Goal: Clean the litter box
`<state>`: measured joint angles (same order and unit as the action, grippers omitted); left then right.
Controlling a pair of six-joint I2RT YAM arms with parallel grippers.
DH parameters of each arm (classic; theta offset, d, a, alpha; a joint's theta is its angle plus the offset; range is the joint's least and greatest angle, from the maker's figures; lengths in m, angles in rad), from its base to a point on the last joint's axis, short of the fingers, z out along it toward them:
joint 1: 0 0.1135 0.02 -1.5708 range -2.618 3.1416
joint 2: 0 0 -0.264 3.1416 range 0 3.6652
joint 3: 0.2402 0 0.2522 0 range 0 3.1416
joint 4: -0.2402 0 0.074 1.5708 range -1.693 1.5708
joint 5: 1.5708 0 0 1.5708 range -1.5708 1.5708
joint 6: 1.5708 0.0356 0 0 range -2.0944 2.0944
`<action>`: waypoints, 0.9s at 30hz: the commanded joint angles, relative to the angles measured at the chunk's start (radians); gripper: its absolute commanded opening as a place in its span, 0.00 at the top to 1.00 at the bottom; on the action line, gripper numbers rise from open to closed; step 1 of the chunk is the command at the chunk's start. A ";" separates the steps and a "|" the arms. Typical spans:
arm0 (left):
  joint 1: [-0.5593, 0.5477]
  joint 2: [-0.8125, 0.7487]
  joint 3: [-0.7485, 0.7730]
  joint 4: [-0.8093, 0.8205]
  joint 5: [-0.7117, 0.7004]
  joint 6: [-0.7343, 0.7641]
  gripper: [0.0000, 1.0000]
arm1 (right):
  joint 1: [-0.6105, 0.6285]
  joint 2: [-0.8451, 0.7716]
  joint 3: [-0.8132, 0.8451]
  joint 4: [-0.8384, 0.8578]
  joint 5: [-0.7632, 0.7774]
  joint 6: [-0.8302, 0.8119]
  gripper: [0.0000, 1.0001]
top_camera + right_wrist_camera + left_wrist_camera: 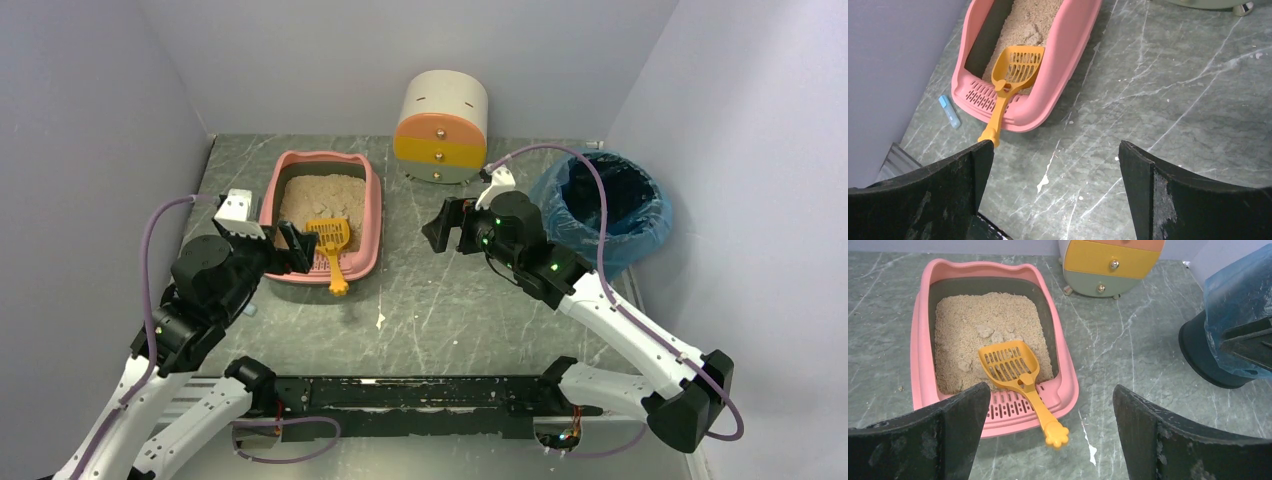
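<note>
Two grippers, both empty with jaws spread wide: the left gripper hovers at the near end of the single pink litter box. Just ahead of it one orange scoop lies head-down on the beige litter, its handle jutting past the slotted ledge. The right gripper faces the box from well apart, with one round drawer unit and one blue-lined bin nearby

No text, label, brand, number or sign can be read in any view. The litter box, the drawer unit at the far edge and the blue-lined bin at far right show plain surfaces. The small blue object left of the litter box is too small to tell any print.
</note>
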<state>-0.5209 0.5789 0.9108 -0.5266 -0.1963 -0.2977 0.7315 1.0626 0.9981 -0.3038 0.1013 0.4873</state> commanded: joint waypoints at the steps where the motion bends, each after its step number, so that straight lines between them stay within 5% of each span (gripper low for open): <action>1: -0.005 -0.013 0.004 0.032 0.007 0.027 0.03 | 0.003 -0.029 -0.013 0.035 0.007 0.007 0.00; 15: -0.005 -0.062 0.031 -0.007 -0.133 0.106 0.03 | 0.034 0.061 0.017 0.092 -0.057 0.105 0.00; 21: -0.005 -0.122 0.012 -0.017 -0.225 0.117 0.05 | 0.151 0.102 -0.024 0.212 -0.011 0.144 0.05; 27: -0.005 -0.179 0.020 -0.040 -0.298 0.111 0.04 | 0.303 0.305 0.095 0.192 0.112 0.132 0.16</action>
<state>-0.5209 0.4309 0.9115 -0.5415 -0.4103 -0.1967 0.9493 1.2510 1.0115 -0.1265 0.0990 0.6106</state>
